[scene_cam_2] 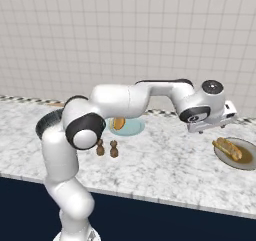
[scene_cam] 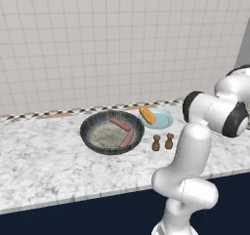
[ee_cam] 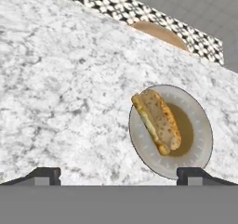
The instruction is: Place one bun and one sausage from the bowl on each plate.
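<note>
Now two sausages (scene_cam: pixel 122 129) lie in the bowl (scene_cam: pixel 93 122); fingers (ee_cam: pixel 49 175) wide, empty.

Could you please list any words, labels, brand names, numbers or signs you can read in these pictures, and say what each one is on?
There are none to read: the bowl, the blue plate, the grey-rimmed plate, both shakers, the tiled wall and the gripper carry no text.

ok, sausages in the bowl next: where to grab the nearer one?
Mid-length, from straight above, open gripper closing across its narrow width. That sausage lies flat in the bowl, its far end meeting the other sausage; the middle looks free.
</note>
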{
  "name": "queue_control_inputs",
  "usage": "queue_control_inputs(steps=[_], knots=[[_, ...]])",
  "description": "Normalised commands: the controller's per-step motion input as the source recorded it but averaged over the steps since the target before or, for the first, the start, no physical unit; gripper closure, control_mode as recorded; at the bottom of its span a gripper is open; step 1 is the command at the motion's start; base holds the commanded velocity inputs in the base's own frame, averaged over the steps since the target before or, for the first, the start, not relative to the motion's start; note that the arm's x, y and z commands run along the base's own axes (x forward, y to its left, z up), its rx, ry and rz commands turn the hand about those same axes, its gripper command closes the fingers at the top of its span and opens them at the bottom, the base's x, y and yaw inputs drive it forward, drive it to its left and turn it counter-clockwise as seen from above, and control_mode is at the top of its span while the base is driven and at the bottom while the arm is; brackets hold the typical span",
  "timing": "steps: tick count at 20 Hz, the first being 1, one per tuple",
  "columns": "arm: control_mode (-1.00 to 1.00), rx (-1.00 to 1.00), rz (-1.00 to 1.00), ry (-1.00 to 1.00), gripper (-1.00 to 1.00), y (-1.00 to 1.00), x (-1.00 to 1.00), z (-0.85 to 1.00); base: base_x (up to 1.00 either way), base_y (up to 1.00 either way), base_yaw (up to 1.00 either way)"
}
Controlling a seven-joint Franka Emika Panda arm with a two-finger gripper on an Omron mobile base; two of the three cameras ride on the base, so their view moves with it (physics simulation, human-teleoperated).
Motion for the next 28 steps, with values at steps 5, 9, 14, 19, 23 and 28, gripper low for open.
queue_control_inputs(steps=[5,9,14,19,23,28], knots=[[-1.00,0.00,-0.21,-0.19,-1.00,1.00,-0.07,0.05,0.00,0.00,0.00],[-1.00,0.03,-0.21,-0.22,-1.00,1.00,-0.15,0.49,0.00,0.00,0.00],[-1.00,0.05,-0.15,-0.12,-1.00,1.00,-0.06,0.88,0.00,0.00,0.00],[-1.00,0.09,-0.01,0.06,-1.00,1.00,0.00,0.60,0.00,0.00,0.00],[-1.00,0.25,0.00,0.02,-1.00,1.00,0.00,-0.09,0.00,0.00,0.00],[-1.00,0.23,0.00,0.04,-1.00,1.00,0.00,-0.10,0.00,0.00,0.00]])
